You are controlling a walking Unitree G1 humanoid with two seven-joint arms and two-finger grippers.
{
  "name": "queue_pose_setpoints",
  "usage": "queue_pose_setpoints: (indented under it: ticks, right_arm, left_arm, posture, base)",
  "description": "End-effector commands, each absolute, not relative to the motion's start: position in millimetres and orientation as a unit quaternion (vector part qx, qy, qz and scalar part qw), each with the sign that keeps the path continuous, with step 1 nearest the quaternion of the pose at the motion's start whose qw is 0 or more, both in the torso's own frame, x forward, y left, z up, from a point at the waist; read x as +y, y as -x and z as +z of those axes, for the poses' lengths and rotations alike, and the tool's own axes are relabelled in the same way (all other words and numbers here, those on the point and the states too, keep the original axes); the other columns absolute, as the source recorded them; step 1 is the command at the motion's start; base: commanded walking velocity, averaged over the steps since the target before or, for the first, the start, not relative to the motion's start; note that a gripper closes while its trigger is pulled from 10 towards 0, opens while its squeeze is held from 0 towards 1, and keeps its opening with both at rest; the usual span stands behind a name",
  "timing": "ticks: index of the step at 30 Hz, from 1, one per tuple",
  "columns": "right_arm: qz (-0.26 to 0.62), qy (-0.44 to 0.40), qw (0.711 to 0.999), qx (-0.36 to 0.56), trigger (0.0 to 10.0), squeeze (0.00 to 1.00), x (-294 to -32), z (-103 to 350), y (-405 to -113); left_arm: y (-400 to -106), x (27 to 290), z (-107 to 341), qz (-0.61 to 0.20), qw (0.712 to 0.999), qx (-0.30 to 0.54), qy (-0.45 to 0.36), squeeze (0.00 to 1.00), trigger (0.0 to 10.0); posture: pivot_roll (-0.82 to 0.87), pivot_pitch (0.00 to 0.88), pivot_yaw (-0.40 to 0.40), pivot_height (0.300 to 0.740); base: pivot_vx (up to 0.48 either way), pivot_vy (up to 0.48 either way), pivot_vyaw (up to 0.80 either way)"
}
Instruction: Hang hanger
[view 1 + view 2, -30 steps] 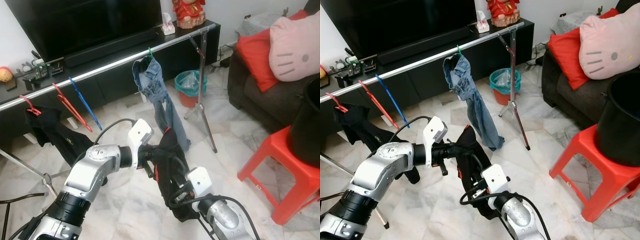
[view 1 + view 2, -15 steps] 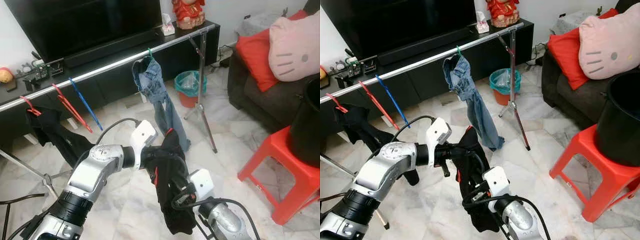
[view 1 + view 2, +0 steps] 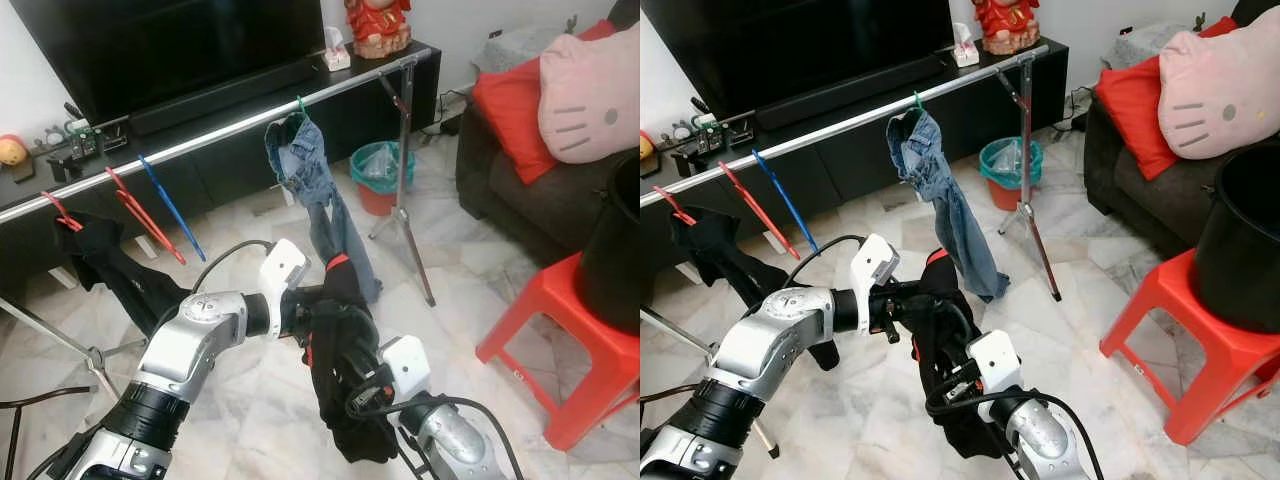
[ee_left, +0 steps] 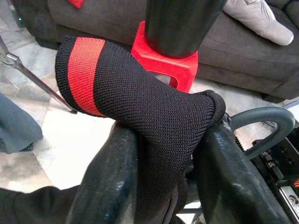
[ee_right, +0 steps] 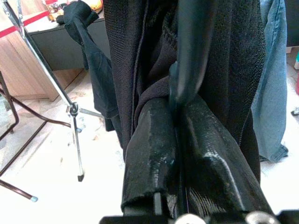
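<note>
Below the clothes rail (image 3: 230, 128), both grippers held a black knit garment (image 3: 345, 380) over the marble floor (image 3: 250, 400).
The left gripper (image 4: 166, 182) was clamped on the garment's red-striped cuff (image 4: 86, 77); the right gripper (image 5: 180, 135) was closed on the garment. Jeans (image 3: 315, 200) and red and blue hangers (image 3: 150, 210) hung on the rail beyond.
</note>
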State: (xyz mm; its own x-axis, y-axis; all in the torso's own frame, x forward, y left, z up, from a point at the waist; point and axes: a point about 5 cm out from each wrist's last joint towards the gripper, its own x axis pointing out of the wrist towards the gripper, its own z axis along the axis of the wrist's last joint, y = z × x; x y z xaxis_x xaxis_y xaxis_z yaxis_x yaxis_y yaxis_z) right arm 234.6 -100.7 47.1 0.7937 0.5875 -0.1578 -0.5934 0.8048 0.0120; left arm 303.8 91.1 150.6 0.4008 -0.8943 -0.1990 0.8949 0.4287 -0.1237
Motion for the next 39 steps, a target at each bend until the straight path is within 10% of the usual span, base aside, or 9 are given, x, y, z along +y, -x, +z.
queue_pose_setpoints:
  ticks: [1, 2, 5, 15, 16, 18, 23, 24, 39]
  right_arm:
    - [0.322, 0.016, 0.947, 0.01, 10.0, 0.0, -91.0, 72.9, -243.1]
    - [0.315, 0.022, 0.949, 0.008, 10.0, 0.0, -92.4, 73.3, -244.6]
    - [0.309, 0.027, 0.951, 0.006, 10.0, 0.0, -93.8, 73.7, -246.0]
    - [0.293, 0.035, 0.956, -0.003, 10.0, 0.0, -97.6, 77.2, -252.4]
    - [0.293, 0.035, 0.955, -0.004, 10.0, 0.0, -97.1, 77.6, -252.7]
    - [0.293, 0.035, 0.955, -0.006, 10.0, 0.0, -96.7, 78.0, -253.2]
    - [0.294, 0.035, 0.955, -0.009, 10.0, 0.0, -94.6, 78.9, -254.1]
    - [0.296, 0.035, 0.955, -0.009, 10.0, 0.0, -93.8, 78.7, -253.9]
    - [0.285, 0.061, 0.956, -0.021, 10.0, 0.0, -94.2, 79.9, -258.0]
  left_arm:
    - [-297.9, 93.6, 138.7, -0.542, 0.827, 0.149, -0.007, 0.36, 10.0]
    - [-295.8, 94.4, 138.6, -0.551, 0.82, 0.153, -0.008, 0.12, 10.0]
    - [-294.0, 95.4, 138.8, -0.559, 0.815, 0.153, -0.011, 0.0, 10.0]
    - [-280.7, 100.5, 129.5, -0.602, 0.776, 0.18, -0.057, 0.0, 10.0]
    - [-279.6, 100.0, 129.3, -0.605, 0.773, 0.179, -0.055, 0.8, 10.0]
    - [-277.8, 99.0, 128.9, -0.609, 0.77, 0.181, -0.049, 1.0, 10.0]
    - [-273.8, 97.8, 126.4, -0.618, 0.762, 0.18, -0.068, 1.0, 10.0]
    - [-274.8, 97.1, 127.3, -0.616, 0.765, 0.173, -0.073, 0.0, 10.0]
    - [-275.5, 103.2, 130.8, -0.621, 0.761, 0.172, -0.077, 0.0, 10.0]
  posture:
    - [0.13, 0.03, 0.188, 0.74]
    - [0.13, 0.029, 0.187, 0.74]
    - [0.13, 0.03, 0.187, 0.74]
    - [0.14, 0.031, 0.187, 0.74]
    - [0.14, 0.031, 0.187, 0.74]
    - [0.14, 0.032, 0.187, 0.74]
    - [0.14, 0.033, 0.187, 0.74]
    - [0.14, 0.031, 0.186, 0.74]
    - [0.14, 0.031, 0.189, 0.74]
  base:
    - [0.0, 0.0, 0.0]
    - [0.0, 0.0, 0.0]
    - [0.0, 0.0, 0.0]
    - [0.0, 0.0, 0.0]
    - [0.0, 0.0, 0.0]
    - [0.0, 0.0, 0.0]
    - [0.0, 0.0, 0.0]
    - [0.0, 0.0, 0.0]
    - [0.0, 0.0, 0.0]
